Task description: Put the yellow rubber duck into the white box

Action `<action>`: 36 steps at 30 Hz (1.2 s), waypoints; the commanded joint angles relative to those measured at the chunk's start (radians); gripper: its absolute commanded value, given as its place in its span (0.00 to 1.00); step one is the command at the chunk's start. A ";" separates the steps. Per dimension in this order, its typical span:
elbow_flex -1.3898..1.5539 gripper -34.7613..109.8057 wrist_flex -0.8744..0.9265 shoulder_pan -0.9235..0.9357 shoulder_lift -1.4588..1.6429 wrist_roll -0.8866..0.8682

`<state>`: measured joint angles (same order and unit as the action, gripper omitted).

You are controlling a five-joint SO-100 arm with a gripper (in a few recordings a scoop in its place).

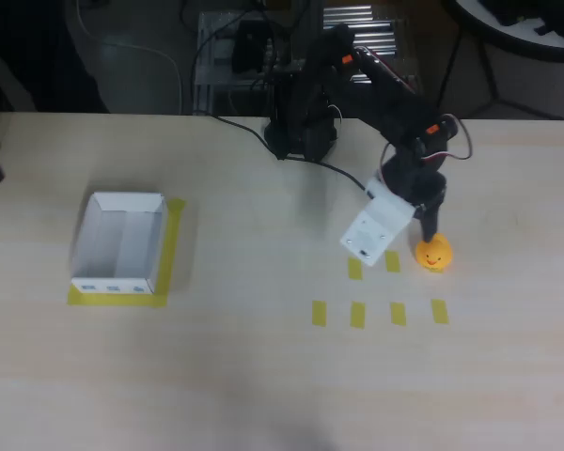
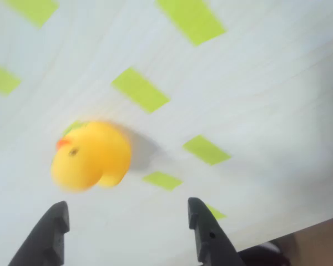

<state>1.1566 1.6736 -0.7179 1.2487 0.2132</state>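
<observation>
Gripper [image 2: 125, 233] part open just short of duck [image 2: 91, 155], nothing clamped. Risks nudging round toy sideways, rolling it away, far from box [image 1: 120, 242].

1. The worktop [image 1: 263, 376] between the white box [image 1: 117, 242] and the yellow rubber duck [image 1: 433, 254] lies bare but for flat yellow tape rectangles [image 1: 357, 314].
2. The box stands open-topped, well apart from the duck.
3. In the wrist view the pincer [image 2: 127, 221] has its fingers spread, with free space between them; the duck [image 2: 90, 155] sits just beyond, nearer the left finger.
</observation>
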 commanded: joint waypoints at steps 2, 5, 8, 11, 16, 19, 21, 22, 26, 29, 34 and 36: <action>-0.322 0.45 0.049 -0.161 0.063 -0.002; -0.371 0.46 0.054 -0.215 0.083 -0.012; -0.295 0.46 0.054 -0.224 0.060 -0.046; -0.261 0.46 0.052 -0.193 0.028 -0.075; -0.314 0.46 0.051 -0.121 -0.032 -0.074; -0.308 0.46 0.051 -0.054 -0.060 -0.055; -0.291 0.46 0.051 -0.021 -0.075 -0.043; -0.291 0.46 0.051 -0.008 -0.081 -0.038; -0.308 0.46 0.051 0.035 -0.098 -0.029; -0.244 0.46 0.049 0.018 -0.101 -0.041; -0.250 0.46 0.048 -0.015 -0.130 -0.080; -0.255 0.46 0.048 -0.023 -0.144 -0.081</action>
<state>0.9235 1.7104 -0.7026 1.0953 0.1396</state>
